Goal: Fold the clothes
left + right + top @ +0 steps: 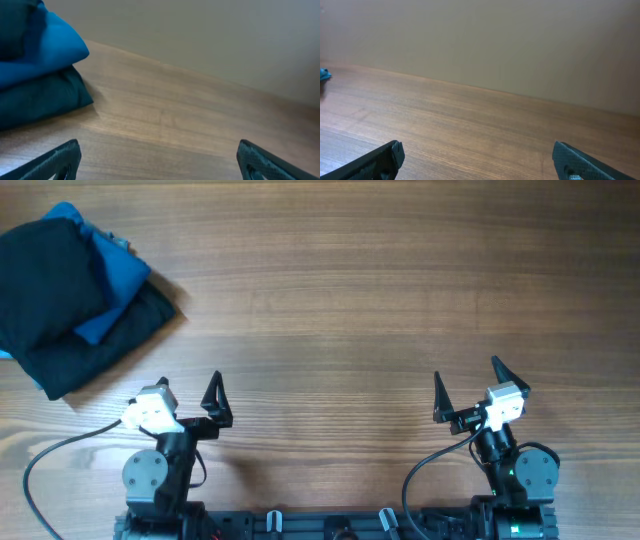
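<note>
No black garment with a white logo or tag shows in any view. A stack of folded clothes lies at the table's far left: a black piece (45,280) on top, a bright blue one (118,272) under it, and a black one (120,340) at the bottom. No logo shows on either black piece. The blue (45,45) and lower black (40,97) pieces also show in the left wrist view. My left gripper (188,387) (159,160) is open and empty near the front edge. My right gripper (467,375) (477,160) is open and empty too.
The wooden table (380,290) stretches bare between the stack and both grippers. A plain beige wall (495,40) stands behind the far edge. Both arm bases and their cables sit at the front edge.
</note>
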Robot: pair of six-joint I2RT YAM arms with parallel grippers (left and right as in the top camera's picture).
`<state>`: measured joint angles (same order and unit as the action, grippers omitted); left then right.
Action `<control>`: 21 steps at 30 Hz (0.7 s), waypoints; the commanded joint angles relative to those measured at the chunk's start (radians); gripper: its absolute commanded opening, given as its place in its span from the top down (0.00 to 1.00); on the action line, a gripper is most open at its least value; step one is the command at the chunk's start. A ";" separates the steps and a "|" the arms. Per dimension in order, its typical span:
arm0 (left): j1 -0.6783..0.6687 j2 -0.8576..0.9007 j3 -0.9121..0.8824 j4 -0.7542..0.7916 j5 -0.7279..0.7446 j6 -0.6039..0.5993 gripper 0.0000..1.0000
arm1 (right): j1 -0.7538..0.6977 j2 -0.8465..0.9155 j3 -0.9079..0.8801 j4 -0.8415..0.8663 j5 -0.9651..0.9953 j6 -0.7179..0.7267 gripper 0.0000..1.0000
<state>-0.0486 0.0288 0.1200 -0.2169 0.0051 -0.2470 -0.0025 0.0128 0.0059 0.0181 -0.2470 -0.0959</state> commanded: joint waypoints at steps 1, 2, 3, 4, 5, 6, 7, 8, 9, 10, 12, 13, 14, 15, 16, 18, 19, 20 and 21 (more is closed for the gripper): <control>0.001 -0.017 -0.115 0.260 -0.047 0.175 0.00 | 0.004 -0.008 -0.001 0.003 -0.016 -0.009 0.00; 0.001 -0.017 -0.114 0.263 -0.058 0.195 0.00 | 0.004 -0.008 -0.001 0.003 -0.016 -0.009 0.00; 0.001 -0.019 -0.114 0.262 -0.071 0.225 0.00 | 0.004 -0.008 -0.001 0.003 -0.016 -0.009 0.00; 0.001 -0.026 -0.114 0.225 -0.070 0.243 0.00 | 0.004 -0.008 -0.001 0.003 -0.016 -0.009 0.00; 0.001 -0.026 -0.114 0.182 -0.067 0.238 0.00 | 0.004 -0.008 -0.001 0.003 -0.016 -0.009 0.00; 0.001 -0.026 -0.114 0.143 -0.043 0.231 0.00 | 0.004 -0.008 -0.001 0.003 -0.016 -0.009 0.00; 0.001 -0.026 -0.114 0.143 -0.031 0.232 0.00 | 0.004 -0.008 -0.001 0.003 -0.016 -0.009 0.00; 0.001 -0.026 -0.114 0.144 -0.032 0.232 0.00 | 0.004 -0.008 -0.001 0.003 -0.016 -0.009 0.00; 0.001 -0.026 -0.114 0.145 -0.032 0.232 0.00 | 0.004 -0.008 -0.001 0.003 -0.016 -0.009 0.00; 0.001 -0.026 -0.114 0.145 -0.032 0.232 0.00 | 0.004 -0.008 -0.001 0.003 -0.016 -0.009 0.00; 0.001 -0.026 -0.114 0.145 -0.032 0.232 0.00 | 0.004 -0.008 -0.001 0.003 -0.016 -0.009 0.00; 0.001 -0.026 -0.114 0.145 -0.032 0.232 0.00 | 0.004 -0.008 -0.001 0.003 -0.016 -0.009 0.00; 0.001 -0.026 -0.114 0.145 -0.032 0.232 0.00 | 0.004 -0.008 -0.001 0.003 -0.016 -0.009 0.00; 0.001 -0.026 -0.114 0.145 -0.032 0.232 0.00 | 0.004 -0.008 -0.001 0.003 -0.016 -0.009 0.00; 0.001 -0.026 -0.114 0.145 -0.032 0.232 0.00 | 0.004 -0.008 -0.001 0.003 -0.016 -0.009 0.00; 0.001 -0.025 -0.114 0.145 -0.032 0.232 0.00 | 0.004 -0.008 -0.001 0.003 -0.016 -0.009 0.00; 0.001 -0.025 -0.114 0.145 -0.032 0.232 0.00 | 0.004 -0.008 -0.001 0.003 -0.016 -0.009 0.00; 0.001 -0.025 -0.114 0.145 -0.032 0.232 0.00 | 0.004 -0.008 -0.001 0.003 -0.016 -0.009 0.00; 0.001 -0.024 -0.114 0.145 -0.032 0.232 0.00 | 0.004 -0.008 -0.001 0.003 -0.016 -0.009 0.00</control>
<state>-0.0486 0.0128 0.0101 -0.0711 -0.0322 -0.0338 -0.0025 0.0128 0.0059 0.0185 -0.2470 -0.0959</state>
